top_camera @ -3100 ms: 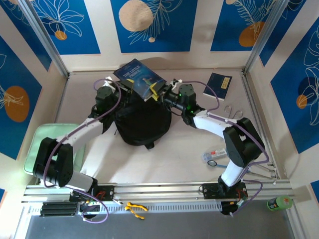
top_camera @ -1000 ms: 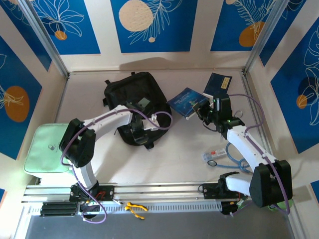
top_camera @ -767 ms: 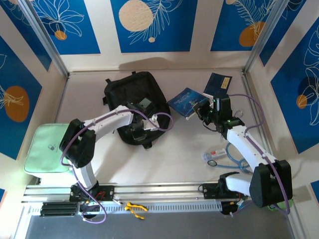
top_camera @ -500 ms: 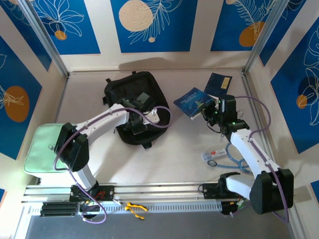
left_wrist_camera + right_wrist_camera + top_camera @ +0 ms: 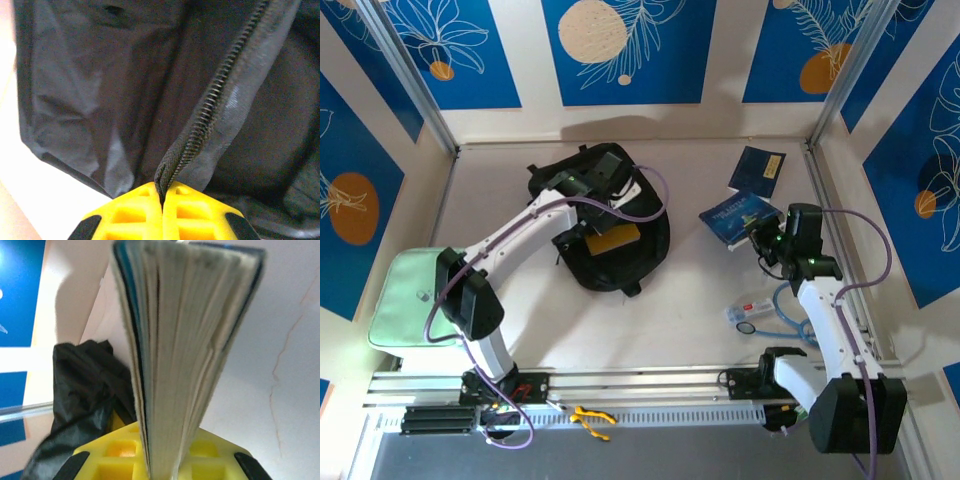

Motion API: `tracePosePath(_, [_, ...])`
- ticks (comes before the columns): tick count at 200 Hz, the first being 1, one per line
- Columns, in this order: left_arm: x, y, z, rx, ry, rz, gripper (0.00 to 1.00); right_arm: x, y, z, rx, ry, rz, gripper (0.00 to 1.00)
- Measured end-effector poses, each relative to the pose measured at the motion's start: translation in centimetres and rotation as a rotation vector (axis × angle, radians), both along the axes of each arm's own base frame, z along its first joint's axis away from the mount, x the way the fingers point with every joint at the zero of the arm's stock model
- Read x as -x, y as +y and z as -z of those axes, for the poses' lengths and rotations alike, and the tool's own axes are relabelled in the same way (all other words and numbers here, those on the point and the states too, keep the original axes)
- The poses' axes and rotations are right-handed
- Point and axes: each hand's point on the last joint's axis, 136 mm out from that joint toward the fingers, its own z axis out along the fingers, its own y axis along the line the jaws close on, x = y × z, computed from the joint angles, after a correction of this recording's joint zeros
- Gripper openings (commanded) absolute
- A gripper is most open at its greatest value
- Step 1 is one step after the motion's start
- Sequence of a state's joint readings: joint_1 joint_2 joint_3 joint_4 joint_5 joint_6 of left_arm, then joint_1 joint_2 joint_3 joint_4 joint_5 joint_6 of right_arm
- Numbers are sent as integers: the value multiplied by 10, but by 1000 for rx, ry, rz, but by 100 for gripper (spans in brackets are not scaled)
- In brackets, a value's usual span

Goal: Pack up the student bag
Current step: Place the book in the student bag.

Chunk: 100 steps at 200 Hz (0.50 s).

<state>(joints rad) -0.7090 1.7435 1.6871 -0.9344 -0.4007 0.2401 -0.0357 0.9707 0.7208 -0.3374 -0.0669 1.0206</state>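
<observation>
Right now the step in hand looks like opening the bag's mouth so that a book can go in. The student bag [image 5: 620, 262] lies on the table [image 5: 690, 320] left of centre and towards the back wall, with its main compartment parted. An orange-brown patch [image 5: 612, 240] shows inside the opening, but what it is cannot be told.

The left gripper [image 5: 162, 197] is clamped on the bag's edge. In the left wrist view its yellow fingers [image 5: 135, 210] meet around the end of the zip [image 5: 215, 95], and the dark fabric hangs away from them.

The right gripper [image 5: 160, 460] grasps a blue book [image 5: 735, 215] by its lower edge, the fanned pages standing up between the yellow pads. That book sits well apart from the bag, to the right of it. A second, darker booklet [image 5: 758, 170] lies further back near the wall. A pale green pad [image 5: 405, 300] rests at the table's left edge.

Packing seems to be at an early or middle stage, since at least two books are outside the bag.

The next move probably calls for the right arm to carry the book leftwards over the opening, turn it so a narrow edge leads, and lower it in. Meanwhile the left gripper lifts the zip edge high enough to hold the mouth wide.
</observation>
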Motion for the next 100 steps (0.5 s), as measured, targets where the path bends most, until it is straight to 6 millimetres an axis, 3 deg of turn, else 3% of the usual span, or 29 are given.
tracePosePath(62, [-17, -30, -33, 246, -103, -56, 0, 4, 52, -18, -166, -69, -224, 0])
tracePosePath(100, [-17, -48, -44, 353, -103, -17, 0, 10, 87, -16, -196, -49, -320, 0])
